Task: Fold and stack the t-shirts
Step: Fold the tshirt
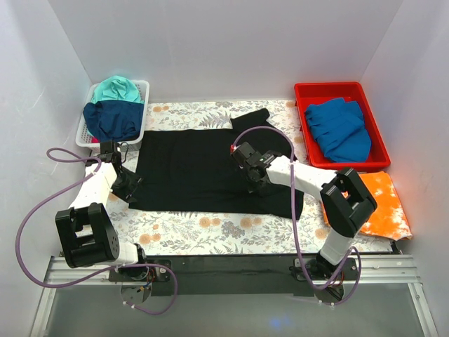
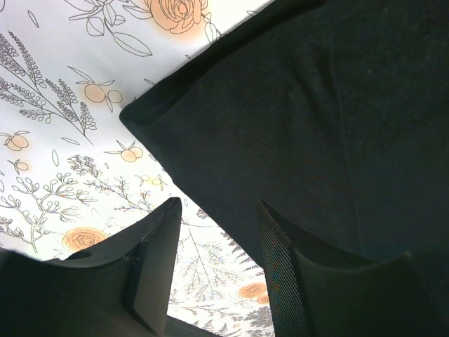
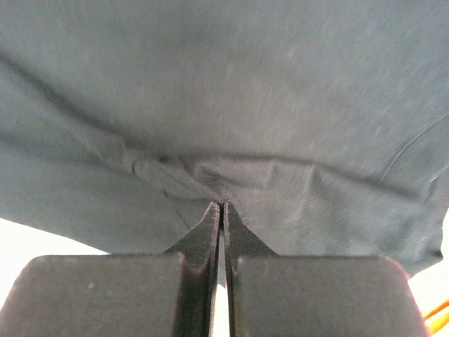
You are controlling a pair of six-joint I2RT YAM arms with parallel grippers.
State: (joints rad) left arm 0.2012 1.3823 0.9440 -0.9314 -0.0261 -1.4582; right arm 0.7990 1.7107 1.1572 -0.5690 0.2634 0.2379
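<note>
Top view: black t-shirt (image 1: 189,168) lies flat on the flowered table cloth (image 1: 210,228); left gripper (image 1: 132,191) at its left edge, right gripper (image 1: 254,184) over its right half.
Left wrist: fingers (image 2: 158,246) apart, straddling the shirt's edge, gripping nothing.
Right wrist: jaws closed, pinching a fold of the shirt.

Top view: fixed high behind the arm bases (image 1: 326,270), looking down toward 12 o'clock. From far off it takes in the whole table cloth (image 1: 203,232), the white basket (image 1: 145,91) at 10 o'clock and the red bin (image 1: 330,86) at 2 o'clock.
Left wrist view: rides low behind the left gripper (image 2: 217,205) at 9 o'clock, facing down, close to a corner of the black t-shirt (image 2: 316,126).
Right wrist view: sits behind the right gripper (image 3: 223,205) near the middle, almost against the shirt, with fabric filling the frame.
Shared ground: all three see the black t-shirt. The top and left wrist views also share the printed cloth beside its 8 o'clock corner.
</note>
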